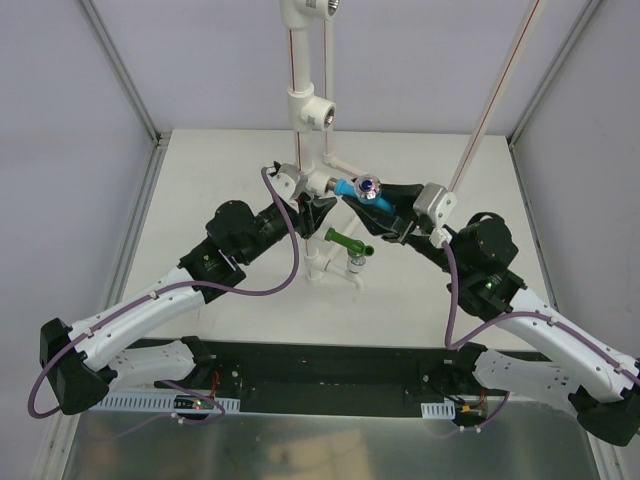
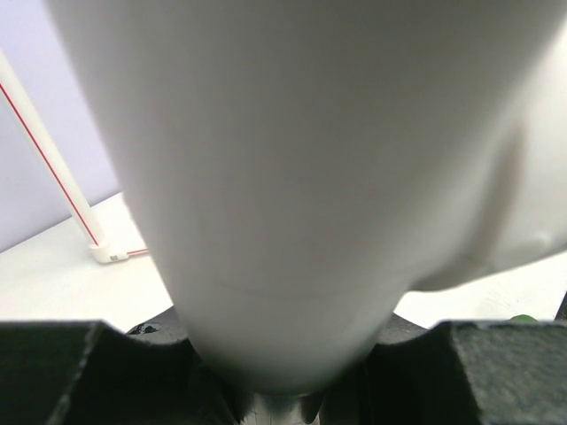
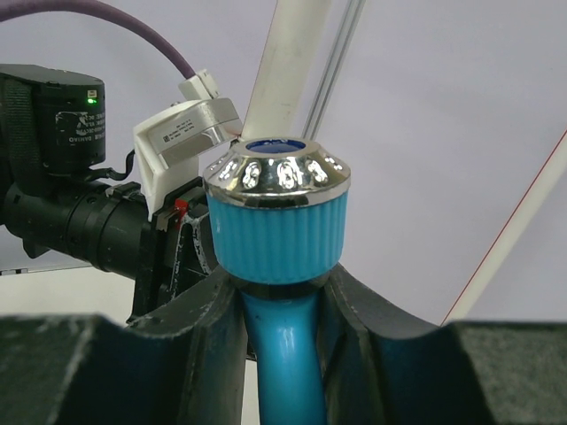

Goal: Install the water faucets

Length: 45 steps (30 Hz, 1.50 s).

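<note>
The light blue water faucet (image 1: 358, 189), with a shiny silver round top (image 3: 276, 170), is held level in my right gripper (image 1: 383, 208). Its jaws are shut on the blue stem (image 3: 285, 354) just below the ribbed knob. The faucet's inlet end meets a white tee (image 1: 322, 182) on the upright pipe stand (image 1: 303, 110). My left gripper (image 1: 312, 203) is shut on that white pipe (image 2: 292, 195), which fills the left wrist view. The dark green faucet (image 1: 348, 242) sticks out of a lower white fitting (image 1: 340, 268) in front of the stand.
A second white tee (image 1: 313, 112) sits higher on the stand, and another at the top (image 1: 310, 12). A thin white rod with a red stripe (image 1: 495, 95) leans at the back right. Frame posts (image 1: 120, 70) border the white table (image 1: 420, 290).
</note>
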Available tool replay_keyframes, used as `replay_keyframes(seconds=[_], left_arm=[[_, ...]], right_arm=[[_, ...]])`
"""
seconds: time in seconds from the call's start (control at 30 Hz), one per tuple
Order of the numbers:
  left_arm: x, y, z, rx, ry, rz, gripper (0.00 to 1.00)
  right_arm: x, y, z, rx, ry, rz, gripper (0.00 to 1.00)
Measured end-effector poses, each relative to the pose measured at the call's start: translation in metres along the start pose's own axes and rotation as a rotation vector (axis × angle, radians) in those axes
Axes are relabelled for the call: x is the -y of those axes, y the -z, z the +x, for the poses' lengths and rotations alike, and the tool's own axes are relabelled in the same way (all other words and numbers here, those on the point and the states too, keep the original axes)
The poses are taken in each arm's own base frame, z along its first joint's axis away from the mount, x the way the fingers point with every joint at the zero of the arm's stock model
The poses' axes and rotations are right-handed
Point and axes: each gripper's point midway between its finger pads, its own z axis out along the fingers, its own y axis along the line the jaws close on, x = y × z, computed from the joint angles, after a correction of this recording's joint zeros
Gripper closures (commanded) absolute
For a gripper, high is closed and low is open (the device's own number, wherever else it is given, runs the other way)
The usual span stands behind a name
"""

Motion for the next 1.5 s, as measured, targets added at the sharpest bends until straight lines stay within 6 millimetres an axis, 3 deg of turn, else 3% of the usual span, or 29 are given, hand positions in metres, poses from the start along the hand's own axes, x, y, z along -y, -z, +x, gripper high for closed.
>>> replay_keyframes(seconds=[0.37, 1.5], left_arm=[[0.000, -0.001, 0.001, -0.001, 0.005, -0.001, 1.00], [-0.004, 0.001, 0.000, 0.000, 0.023, -0.023, 1.00]], right_arm=[[-0.010, -0.003, -0.005, 0.015, 0.004, -0.009, 1.00], [-0.007, -0.005, 0.009, 0.042, 0.056, 0.064, 1.00]])
